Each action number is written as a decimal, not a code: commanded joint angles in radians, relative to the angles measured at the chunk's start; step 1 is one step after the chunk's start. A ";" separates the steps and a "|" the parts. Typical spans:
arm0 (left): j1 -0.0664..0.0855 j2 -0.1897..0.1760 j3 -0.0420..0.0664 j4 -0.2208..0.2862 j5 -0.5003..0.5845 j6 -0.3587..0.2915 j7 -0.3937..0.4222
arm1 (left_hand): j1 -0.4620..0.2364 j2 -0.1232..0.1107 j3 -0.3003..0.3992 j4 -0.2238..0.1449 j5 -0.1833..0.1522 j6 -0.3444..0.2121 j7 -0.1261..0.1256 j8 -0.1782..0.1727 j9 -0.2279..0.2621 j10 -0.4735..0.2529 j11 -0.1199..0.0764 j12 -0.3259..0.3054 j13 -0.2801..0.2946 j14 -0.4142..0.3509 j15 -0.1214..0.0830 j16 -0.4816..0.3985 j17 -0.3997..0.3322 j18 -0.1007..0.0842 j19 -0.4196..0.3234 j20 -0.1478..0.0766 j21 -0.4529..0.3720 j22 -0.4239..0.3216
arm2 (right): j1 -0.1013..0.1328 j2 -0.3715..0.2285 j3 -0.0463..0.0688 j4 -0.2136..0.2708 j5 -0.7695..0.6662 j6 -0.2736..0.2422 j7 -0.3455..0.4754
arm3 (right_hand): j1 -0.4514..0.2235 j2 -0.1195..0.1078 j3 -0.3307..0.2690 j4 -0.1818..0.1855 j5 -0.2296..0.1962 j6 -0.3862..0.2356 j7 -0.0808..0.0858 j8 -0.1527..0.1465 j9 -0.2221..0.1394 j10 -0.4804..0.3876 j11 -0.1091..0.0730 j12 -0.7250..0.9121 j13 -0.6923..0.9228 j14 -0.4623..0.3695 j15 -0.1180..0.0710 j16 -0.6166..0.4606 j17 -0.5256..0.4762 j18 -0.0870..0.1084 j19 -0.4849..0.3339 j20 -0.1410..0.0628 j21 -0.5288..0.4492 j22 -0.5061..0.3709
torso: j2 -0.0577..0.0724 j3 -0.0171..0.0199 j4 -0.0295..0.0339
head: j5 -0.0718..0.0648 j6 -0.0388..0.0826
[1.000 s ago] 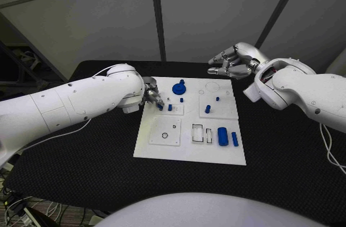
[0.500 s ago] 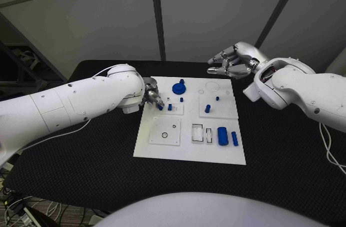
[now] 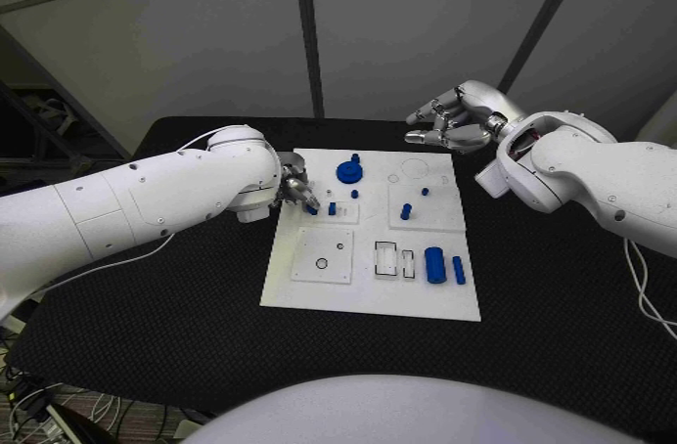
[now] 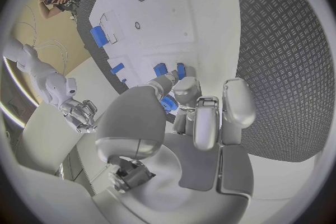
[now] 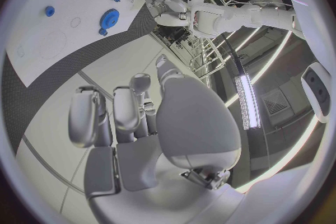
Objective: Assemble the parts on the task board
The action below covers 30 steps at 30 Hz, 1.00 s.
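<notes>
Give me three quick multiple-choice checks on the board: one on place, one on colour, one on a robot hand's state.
1. Where is the gear?
A. far half of the board
B. near edge
C. off the board

2. What colour are the parts?
A. red
B. blue
C. green

3. What is the left robot hand doing?
A. resting open on the table
B. pinching a small part
C. holding the gear

Key: 1 A, it stands toward the board's far edge. 2 B, gear and pegs all show blue. 3 B, the left wrist view shows a blue piece between its fingertips.
</notes>
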<state>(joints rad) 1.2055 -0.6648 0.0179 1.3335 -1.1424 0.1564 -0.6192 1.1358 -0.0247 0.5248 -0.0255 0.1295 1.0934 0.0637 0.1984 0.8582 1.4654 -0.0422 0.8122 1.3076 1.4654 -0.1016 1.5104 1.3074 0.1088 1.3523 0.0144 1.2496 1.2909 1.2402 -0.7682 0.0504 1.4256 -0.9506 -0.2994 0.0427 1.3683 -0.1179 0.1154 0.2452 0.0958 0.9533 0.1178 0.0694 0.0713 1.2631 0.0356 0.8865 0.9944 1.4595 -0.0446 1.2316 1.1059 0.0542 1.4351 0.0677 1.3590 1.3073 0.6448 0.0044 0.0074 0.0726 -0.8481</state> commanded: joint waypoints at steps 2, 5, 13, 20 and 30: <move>-0.008 0.000 -0.008 0.001 -0.003 0.053 -0.031 | 0.002 0.012 0.026 -0.020 -0.005 0.052 -0.048 0.006 0.196 0.068 -0.005 0.004 0.025 0.086 -0.004 0.006 0.176 -0.019 0.004 -0.005 0.003 0.000 | 0.002 0.001 0.000 0.002 -0.001 0.006 0.005 | -0.009 0.003 0.000 0.007 0.004 0.007 0.000 -0.003 -0.001 0.003 -0.003 0.006 0.000 0.016 0.001 -0.005 0.000 0.004 0.005 0.000 -0.005 0.035 | 0.000 -0.0003 -0.0003 | 0.001 -0.001; -0.008 -0.001 -0.008 -0.001 -0.003 0.054 -0.031 | 0.001 0.013 0.025 -0.018 -0.013 0.053 -0.048 0.007 0.201 0.068 -0.005 0.007 0.026 0.086 -0.004 0.006 0.177 -0.020 0.004 -0.005 0.003 0.001 | 0.002 0.001 0.000 0.002 -0.001 0.007 0.005 | -0.009 0.003 0.000 0.007 0.004 0.007 0.000 -0.003 -0.001 0.003 -0.003 0.006 0.000 0.016 0.001 -0.005 0.000 0.004 0.005 0.000 -0.005 0.035 | 0.001 -0.0001 -0.0001 | -0.001 -0.002; -0.007 0.004 -0.008 -0.009 -0.003 0.053 -0.029 | 0.000 0.016 0.019 -0.006 -0.068 0.056 -0.050 0.005 0.219 0.068 -0.006 0.011 0.026 0.086 -0.005 0.007 0.178 -0.019 0.004 -0.006 0.002 0.002 | 0.002 0.002 0.000 0.002 -0.001 0.006 0.004 | -0.009 0.003 0.000 0.007 0.004 0.007 0.000 -0.003 -0.001 0.003 -0.003 0.006 0.000 0.016 0.001 -0.005 0.000 0.004 0.005 0.000 -0.005 0.035 | 0.001 0.0002 0.0006 | 0.001 -0.003; -0.007 0.007 -0.008 -0.014 -0.005 0.058 -0.025 | -0.037 -0.009 -0.020 0.028 -0.081 0.064 -0.052 0.005 0.232 0.069 -0.007 0.017 0.027 0.087 -0.005 0.008 0.180 -0.020 0.006 -0.006 0.004 0.006 | 0.002 0.001 0.000 0.003 -0.001 0.006 0.004 | -0.009 0.003 0.000 0.007 0.004 0.008 0.000 -0.003 -0.001 0.002 -0.003 0.004 -0.002 0.016 0.001 -0.006 -0.001 0.004 0.006 0.000 -0.005 0.036 | 0.000 0.0000 -0.0003 | 0.001 -0.004; -0.007 0.011 -0.008 -0.022 -0.007 0.059 -0.025 | -0.071 -0.043 -0.068 0.083 -0.081 0.074 -0.060 0.001 0.242 0.069 -0.013 0.026 0.029 0.088 -0.009 0.013 0.187 -0.020 0.007 -0.009 0.004 0.008 | 0.002 0.000 0.000 0.004 -0.001 0.006 0.002 | -0.009 0.003 0.000 0.007 0.004 0.008 0.000 -0.003 -0.001 0.002 -0.003 0.004 -0.002 0.016 0.001 -0.006 -0.001 0.004 0.006 0.000 -0.005 0.036 | 0.000 -0.0001 -0.0003 | 0.000 -0.004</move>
<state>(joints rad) 1.2025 -0.6524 0.0136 1.3171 -1.1426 0.1803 -0.6219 1.0706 -0.0657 0.4596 0.0540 0.0540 1.1670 0.0083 0.2030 1.0998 1.4696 -0.0556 0.8320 1.3073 1.4652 -0.1022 1.5214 1.3075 0.1089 1.3559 0.0108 1.2496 1.2976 1.2402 -0.7679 0.0504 1.4268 -0.9507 -0.2979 0.0419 1.3683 -0.1180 0.1154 0.2452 0.0958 0.9533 0.1178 0.0694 0.0713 1.2631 0.0357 0.8865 0.9936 1.4595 -0.0446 1.2316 1.1058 0.0541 1.4351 0.0677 1.3590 1.3073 0.6448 0.0043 0.0074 0.0726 -0.8521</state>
